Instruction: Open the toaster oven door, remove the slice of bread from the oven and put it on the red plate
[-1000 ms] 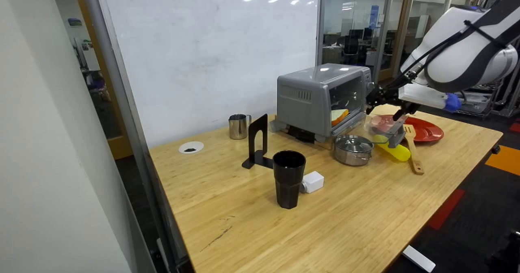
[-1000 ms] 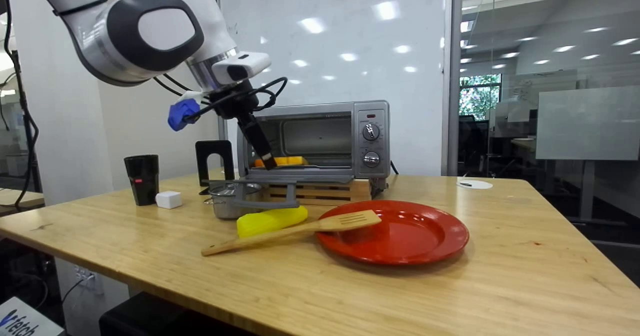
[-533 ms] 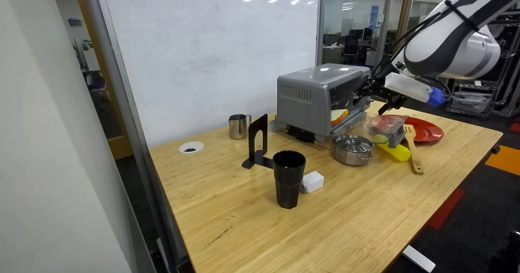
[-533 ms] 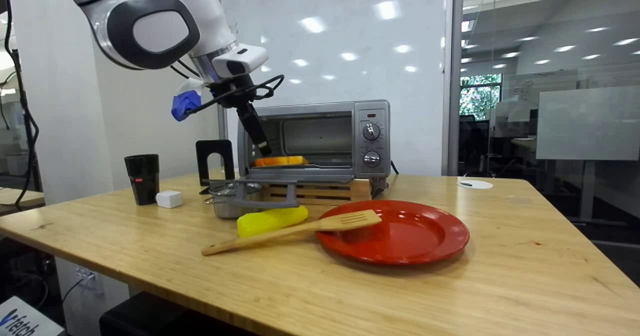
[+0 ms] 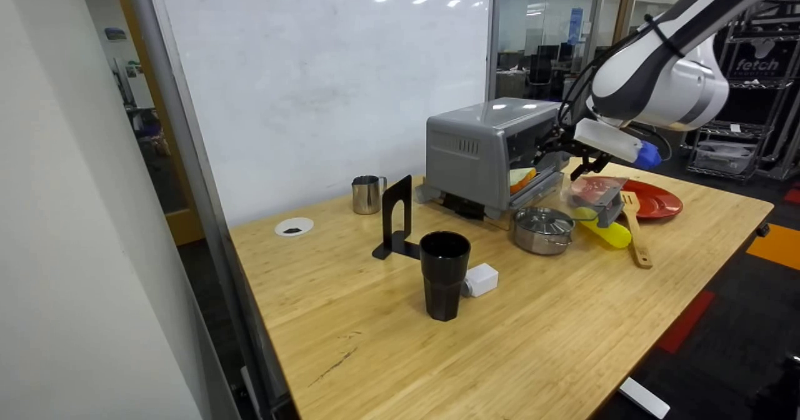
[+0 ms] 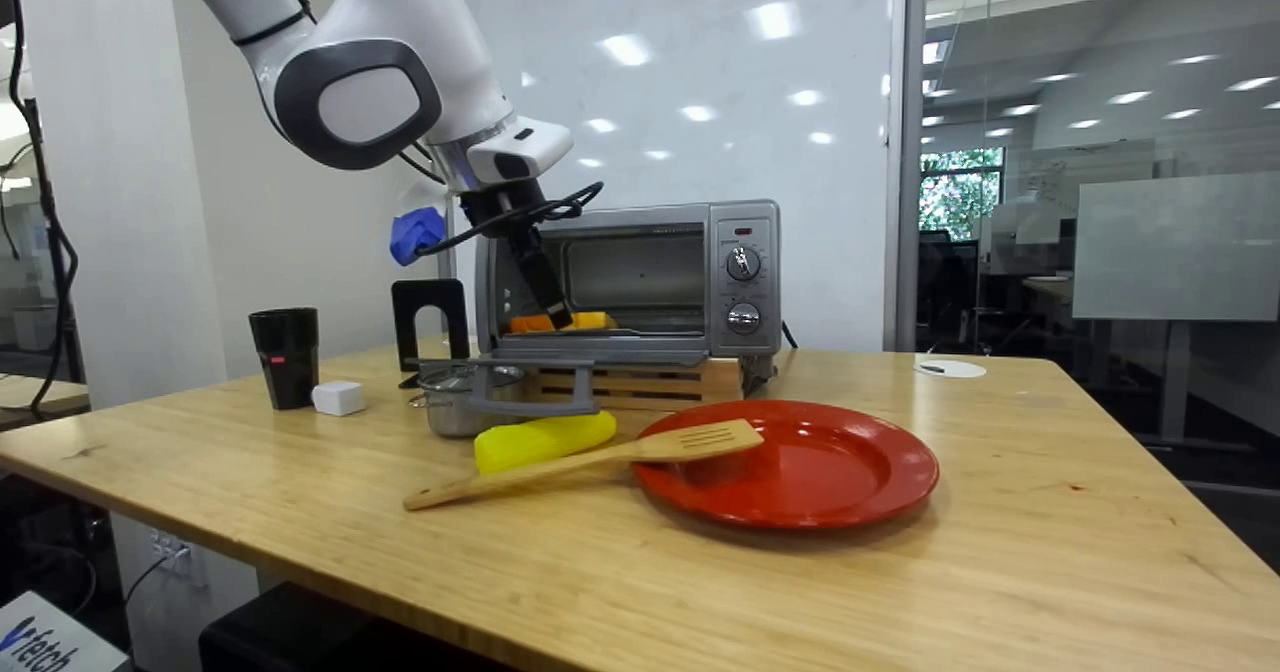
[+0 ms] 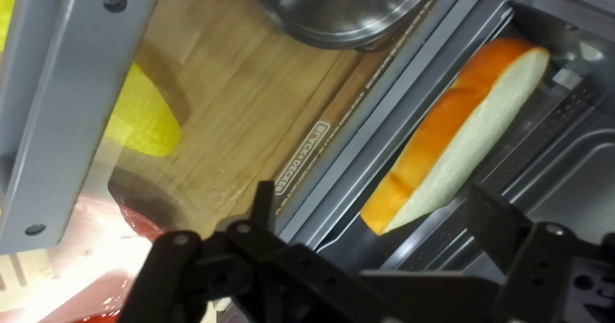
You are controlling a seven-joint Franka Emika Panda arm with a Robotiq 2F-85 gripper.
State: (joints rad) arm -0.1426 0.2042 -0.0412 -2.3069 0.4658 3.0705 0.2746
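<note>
The grey toaster oven (image 5: 465, 151) (image 6: 742, 292) stands on a wooden support. Its door (image 5: 605, 207) (image 6: 585, 387) is folded down open; the door's handle bar (image 7: 72, 102) shows in the wrist view. The slice of bread (image 5: 522, 180) (image 6: 598, 320) (image 7: 447, 135), cream with an orange-brown crust, lies inside near the opening. My gripper (image 5: 557, 167) (image 6: 562, 320) (image 7: 377, 212) is open and empty at the oven's mouth, above the lowered door. In the wrist view its fingers lie either side of the bread's near end, apart from it. The red plate (image 5: 665, 204) (image 6: 820, 472) lies on the table.
A lidded steel pot (image 5: 544, 231) (image 7: 346, 6) stands beside the lowered door. A yellow object (image 5: 609, 234) (image 6: 540, 440) and a wooden spatula (image 5: 636, 232) (image 6: 600, 462) lie before it; the spatula's head rests on the plate. A black bookend (image 5: 397, 220) and black cup (image 5: 444, 276) stand farther off.
My gripper has moved from over the door's outer edge towards the oven, first rising and then lowering a little at the opening. The bread, door and plate have not moved.
</note>
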